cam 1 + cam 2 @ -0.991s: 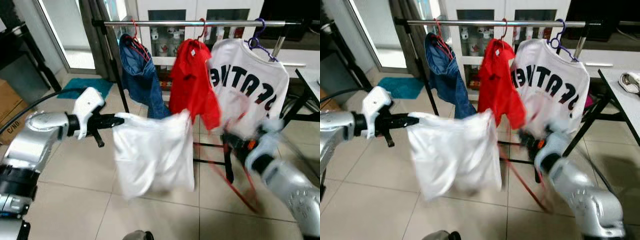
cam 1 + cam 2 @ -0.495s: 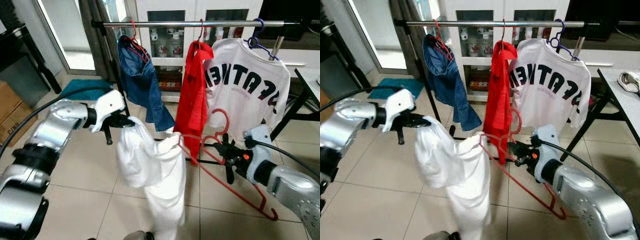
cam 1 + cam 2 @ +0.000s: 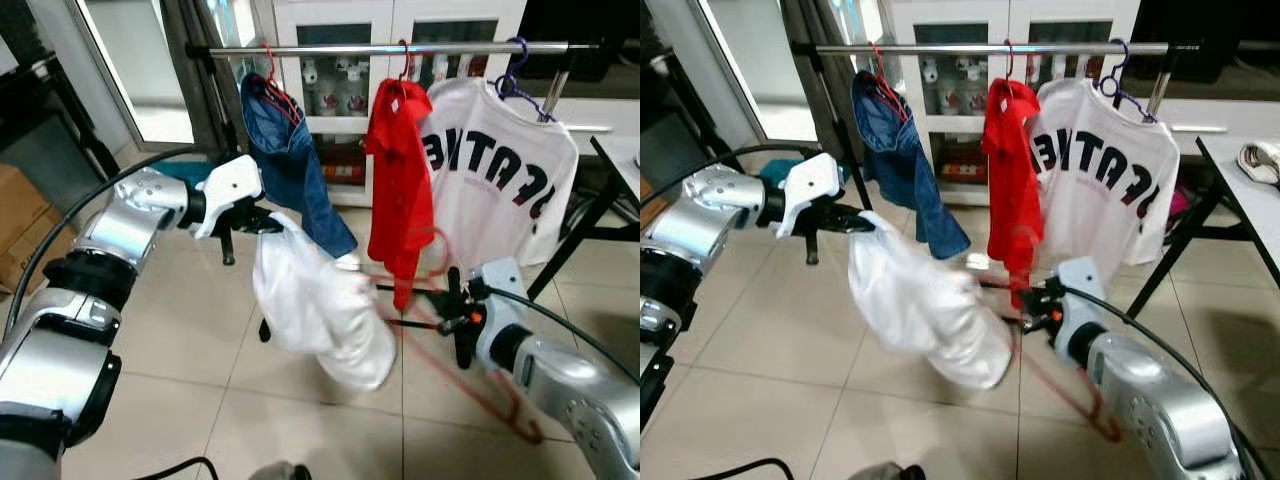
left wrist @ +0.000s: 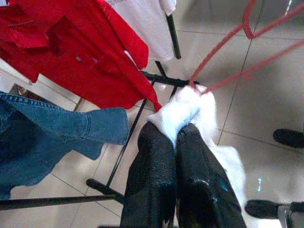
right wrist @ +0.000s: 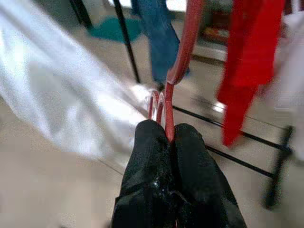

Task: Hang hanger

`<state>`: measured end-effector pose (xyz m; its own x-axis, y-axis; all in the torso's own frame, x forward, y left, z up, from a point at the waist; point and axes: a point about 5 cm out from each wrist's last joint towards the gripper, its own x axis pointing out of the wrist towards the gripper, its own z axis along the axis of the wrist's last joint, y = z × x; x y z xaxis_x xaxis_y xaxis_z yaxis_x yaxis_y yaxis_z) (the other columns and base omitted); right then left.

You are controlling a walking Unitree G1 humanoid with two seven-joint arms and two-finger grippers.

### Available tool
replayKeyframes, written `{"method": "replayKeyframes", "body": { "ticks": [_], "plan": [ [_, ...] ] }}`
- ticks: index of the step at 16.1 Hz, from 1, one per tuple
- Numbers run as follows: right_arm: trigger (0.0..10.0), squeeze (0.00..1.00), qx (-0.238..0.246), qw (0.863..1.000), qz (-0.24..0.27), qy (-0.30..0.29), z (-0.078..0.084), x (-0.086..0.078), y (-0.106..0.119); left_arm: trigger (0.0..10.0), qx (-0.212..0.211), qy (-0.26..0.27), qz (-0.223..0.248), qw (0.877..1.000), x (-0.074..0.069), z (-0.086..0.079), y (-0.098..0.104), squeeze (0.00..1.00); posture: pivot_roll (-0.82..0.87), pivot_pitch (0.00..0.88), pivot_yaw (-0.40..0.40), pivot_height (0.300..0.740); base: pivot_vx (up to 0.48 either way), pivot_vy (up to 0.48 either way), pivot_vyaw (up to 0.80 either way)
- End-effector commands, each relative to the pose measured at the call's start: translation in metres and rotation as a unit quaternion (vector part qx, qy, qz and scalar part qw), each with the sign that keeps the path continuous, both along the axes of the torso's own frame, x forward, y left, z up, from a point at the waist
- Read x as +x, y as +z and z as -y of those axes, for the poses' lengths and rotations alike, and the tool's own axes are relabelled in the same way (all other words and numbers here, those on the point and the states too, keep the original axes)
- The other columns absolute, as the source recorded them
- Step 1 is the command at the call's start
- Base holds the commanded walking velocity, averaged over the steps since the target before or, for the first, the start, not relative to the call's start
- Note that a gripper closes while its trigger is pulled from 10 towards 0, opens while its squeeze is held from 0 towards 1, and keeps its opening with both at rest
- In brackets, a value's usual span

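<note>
**White garment and red hanger held between both hands, below the rail**

Clothes rail (image 3: 400,47) runs across the top of the head views. Three items hang on it: a blue denim piece (image 3: 290,160) on a red hanger at the robot's left, a red shirt (image 3: 398,170) in the middle, a white printed T-shirt (image 3: 500,170) on a purple hanger (image 3: 515,75) at the right. Behind the rail is a white cabinet with glass doors (image 3: 330,70); small items sit on its shelves, too small to tell apart.

Left hand (image 3: 268,226) — arm raised and reaching across toward the centre, forearm roughly level, beside the lower part of the denim piece. In the left wrist view its fingers (image 4: 156,161) are pressed together on a bunch of the white garment (image 3: 320,315), so it grips the cloth. The garment hangs from that grip in a sagging bundle above the tiled floor (image 3: 180,380), blurred at its lower edge.

Right hand (image 3: 452,318) — arm low at the robot's right, reaching toward the centre, below the red shirt's hem. In the right wrist view its fingers (image 5: 190,161) are clamped shut on the wire of the red hanger (image 5: 183,57). The hanger is off the rail, well below it, stretching from the white garment past the right hand and down toward the floor. Its wire meets the white cloth in the left wrist view.

A counter edge (image 3: 1250,170) shows at the far right.
</note>
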<state>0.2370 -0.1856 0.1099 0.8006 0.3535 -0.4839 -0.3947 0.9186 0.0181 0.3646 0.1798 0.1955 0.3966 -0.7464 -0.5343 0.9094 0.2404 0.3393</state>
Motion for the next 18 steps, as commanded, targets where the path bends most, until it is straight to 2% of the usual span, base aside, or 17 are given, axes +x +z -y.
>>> {"method": "replayKeyframes", "body": {
  "ticks": [1,2,3,4,5,6,7,8,9,10,11,12,13,14,16,17,18],
  "plan": [
    [10.0,0.0,-0.049,0.999,0.007,-0.001,0.0,0.003,-0.001,0.0,0.002,0.02,0.052,0.998,0.007,-0.012,0.026,0.0,-0.13,0.0,0.161,0.74,0.0,0.0,0.0],
    [10.0,0.0,0.032,0.998,-0.005,0.051,-0.016,-0.002,0.003,0.0,0.022,0.035,0.084,0.996,0.01,-0.017,0.032,0.0,-0.13,0.0,0.16,0.74,0.0,0.0,0.0],
    [10.0,0.0,0.087,0.994,-0.01,0.072,-0.024,-0.004,0.006,0.0,0.037,0.044,0.106,0.993,0.012,-0.02,0.036,0.0,-0.13,0.0,0.158,0.74,0.0,0.0,0.0],
    [10.0,0.0,0.02,0.999,0.001,0.047,-0.016,0.001,0.003,0.0,0.043,0.046,0.116,0.991,0.014,-0.02,0.038,0.0,-0.13,0.0,0.158,0.74,0.0,0.0,0.0],
    [10.0,0.0,-0.001,0.999,0.004,0.054,-0.016,0.003,0.0,0.0,0.046,0.047,0.141,0.988,0.017,-0.019,0.046,0.0,-0.13,0.0,0.161,0.74,0.0,0.0,0.0],
    [10.0,0.0,0.054,0.995,-0.012,0.086,-0.026,-0.002,0.001,0.0,0.04,0.048,0.158,0.986,0.019,-0.018,0.052,0.0,-0.13,0.0,0.164,0.74,0.0,0.0,0.0],
    [10.0,0.0,-0.06,0.996,-0.029,0.067,-0.014,-0.001,-0.017,0.0,0.035,0.057,0.197,0.978,0.022,-0.015,0.062,0.0,-0.13,0.0,0.166,0.74,0.0,0.0,0.0],
    [10.0,0.0,-0.013,0.995,-0.048,0.082,-0.022,-0.006,-0.022,0.0,0.017,0.066,0.218,0.974,0.025,-0.012,0.069,0.0,-0.13,0.0,0.169,0.74,0.0,0.0,0.0],
    [10.0,0.0,-0.035,0.994,-0.047,0.089,-0.022,-0.008,-0.026,0.0,-0.003,0.058,0.213,0.975,0.025,-0.008,0.07,0.0,-0.13,0.0,0.174,0.74,0.0,0.0,0.0],
    [10.0,0.0,-0.127,0.989,-0.015,0.071,-0.013,-0.001,-0.029,0.0,-0.014,0.044,0.195,0.98,0.024,-0.004,0.067,0.0,-0.12,0.0,0.178,0.74,0.0,0.0,0.0],
    [10.0,0.0,-0.063,0.993,0.012,0.101,-0.027,-0.001,-0.025,0.0,-0.014,0.026,0.172,0.985,0.023,0.001,0.058,0.0,-0.12,0.0,0.191,0.74,0.0,0.0,0.0],
    [10.0,0.0,0.053,0.99,0.046,0.123,-0.044,-0.002,-0.014,0.0,-0.017,0.014,0.149,0.989,0.022,0.007,0.049,0.0,-0.12,0.0,0.199,0.74,0.0,0.0,0.0],
    [10.0,0.0,0.085,0.987,0.098,0.092,-0.045,0.002,-0.006,0.0,-0.012,0.001,0.124,0.992,0.019,0.012,0.034,0.0,-0.12,0.0,0.205,0.74,0.0,0.0,0.0],
    [10.0,0.0,0.096,0.985,0.118,0.086,-0.046,0.003,-0.001,0.0,-0.003,-0.003,0.116,0.993,0.018,0.014,0.027,0.0,-0.12,0.0,0.209,0.74,0.0,0.0,0.0],
    [10.0,0.0,0.172,0.968,0.166,0.069,-0.049,0.002,0.019,0.0,0.019,-0.001,0.107,0.994,0.017,0.012,0.014,0.0,-0.12,0.0,0.219,0.74,0.0,0.0,0.0],
    [10.0,0.0,0.138,0.972,0.164,0.095,-0.048,-0.002,0.017,0.0,0.033,0.009,0.112,0.993,0.017,0.006,0.013,0.0,-0.12,0.0,0.22,0.74,0.0,0.0,0.0],
    [10.0,0.0,0.021,0.979,0.14,0.149,-0.046,-0.008,0.001,0.0,0.053,0.021,0.116,0.992,0.017,-0.003,0.013,0.0,-0.12,0.0,0.222,0.74,0.0,0.0,0.0]
  ]
}}
